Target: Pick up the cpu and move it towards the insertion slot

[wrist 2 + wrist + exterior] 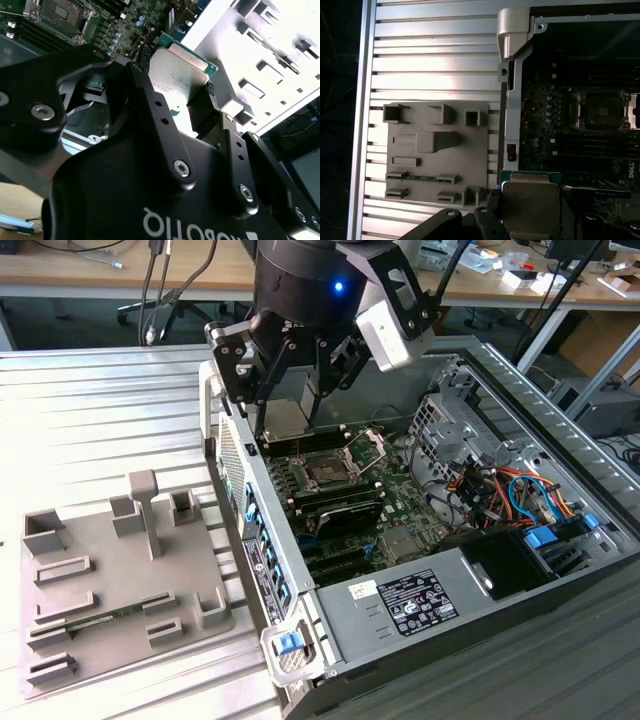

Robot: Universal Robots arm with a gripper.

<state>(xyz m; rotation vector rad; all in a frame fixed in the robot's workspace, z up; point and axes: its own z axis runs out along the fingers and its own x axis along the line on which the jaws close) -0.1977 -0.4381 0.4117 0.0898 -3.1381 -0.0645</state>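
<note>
The jaws were clamped on the cpu (284, 420), held over the open computer case (255, 530) in the exterior view's upper centre. The insertion slot (328, 472) lay just below it in frame. The grey tray (120, 580) sat lower left on the slatted surface (100, 420).

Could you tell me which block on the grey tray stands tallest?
The slim T-topped post near the middle of the tray; the other blocks around it are all low and squat.
</note>
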